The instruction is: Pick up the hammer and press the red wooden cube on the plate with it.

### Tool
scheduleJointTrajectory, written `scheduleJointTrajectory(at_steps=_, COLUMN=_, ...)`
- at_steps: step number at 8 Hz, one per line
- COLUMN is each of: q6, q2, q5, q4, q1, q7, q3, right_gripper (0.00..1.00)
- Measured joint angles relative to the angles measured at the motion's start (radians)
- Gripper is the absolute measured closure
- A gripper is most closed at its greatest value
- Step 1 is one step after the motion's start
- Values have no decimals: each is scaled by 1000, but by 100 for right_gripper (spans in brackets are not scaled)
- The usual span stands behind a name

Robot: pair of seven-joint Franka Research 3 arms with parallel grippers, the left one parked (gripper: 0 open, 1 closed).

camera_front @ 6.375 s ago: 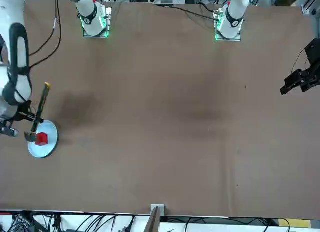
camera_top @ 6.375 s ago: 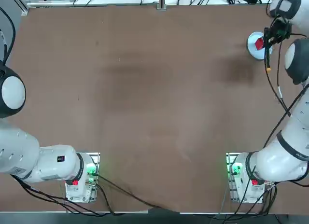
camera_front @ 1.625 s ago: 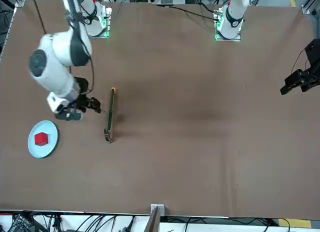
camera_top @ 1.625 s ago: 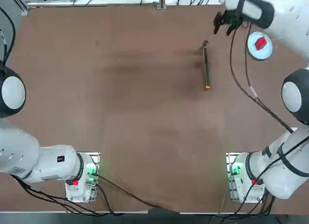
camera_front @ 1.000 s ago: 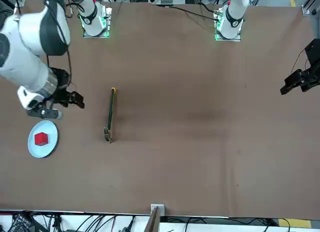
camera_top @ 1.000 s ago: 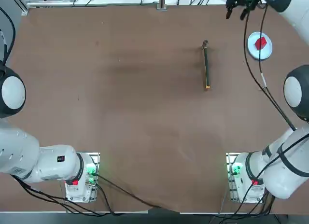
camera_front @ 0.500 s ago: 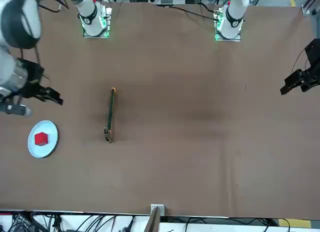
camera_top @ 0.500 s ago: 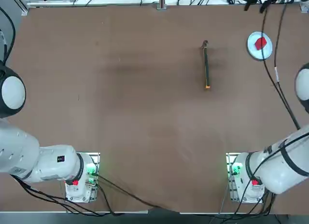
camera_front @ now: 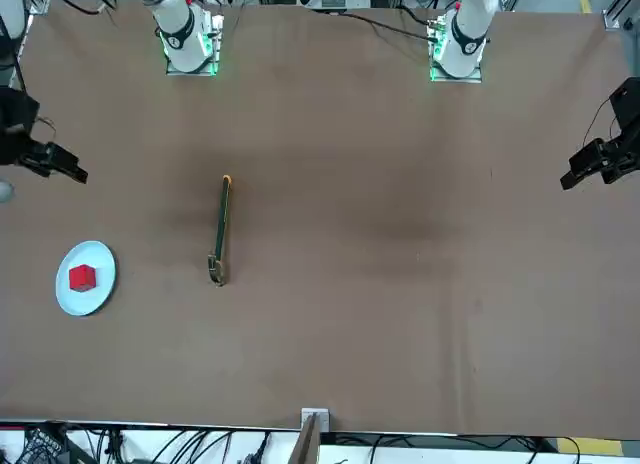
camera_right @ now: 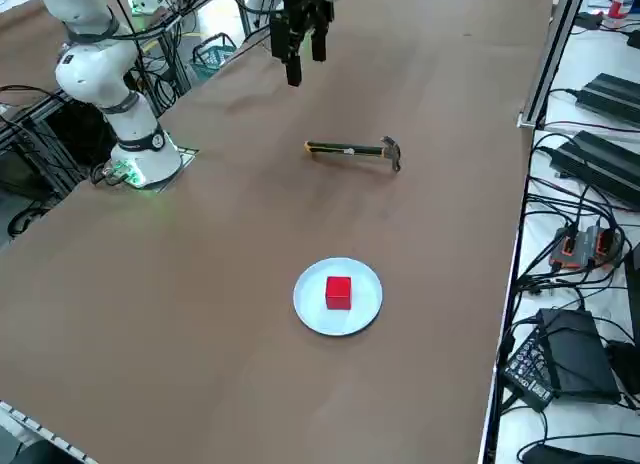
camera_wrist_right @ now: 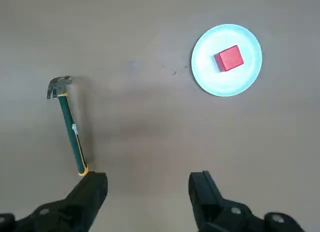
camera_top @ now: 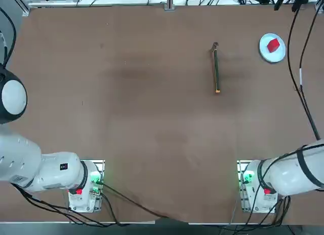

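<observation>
Brown tabletop (camera_top: 152, 118) is seen bare but for three things. The right gripper (camera_wrist_right: 148, 192) is held high above it, fingers spread and empty. The plate (camera_top: 266, 51) is set near the far right corner, well apart from the hammer (camera_top: 216, 69), which lies flat. The red wooden cube (camera_top: 274, 44) rests on the plate.

Brown table (camera_top: 152, 118) all across, plain and matte with a few darker smudges, and on it the hammer (camera_wrist_right: 70, 127) shows a dark green handle, a yellow-orange end tip and a grey metal head. The red wooden cube (camera_wrist_right: 229, 58) glows bright red on the plate (camera_wrist_right: 207, 74), which reads white to pale blue. Black fingers on the right gripper (camera_wrist_right: 147, 192), white arm casings, green lights at the bases.
</observation>
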State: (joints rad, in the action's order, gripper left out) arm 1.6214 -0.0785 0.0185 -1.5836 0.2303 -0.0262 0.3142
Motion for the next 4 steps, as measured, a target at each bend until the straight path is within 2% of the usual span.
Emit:
scheduleJointTrajectory(at_steps=2, q6=0, q2=29, q5=-14, q4=-24, q1=-168, q7=-5, q3=-191, right_gripper=0)
scheduleJointTrajectory(at_steps=3, q6=-1, q2=42, q5=-14, q4=-37, q1=-210, q7=-5, q3=-235, right_gripper=0)
scheduleJointTrajectory(at_steps=4, q6=-3, q2=51, q5=-14, q4=-42, q1=-224, q7=-7, q3=-248, right_gripper=0)
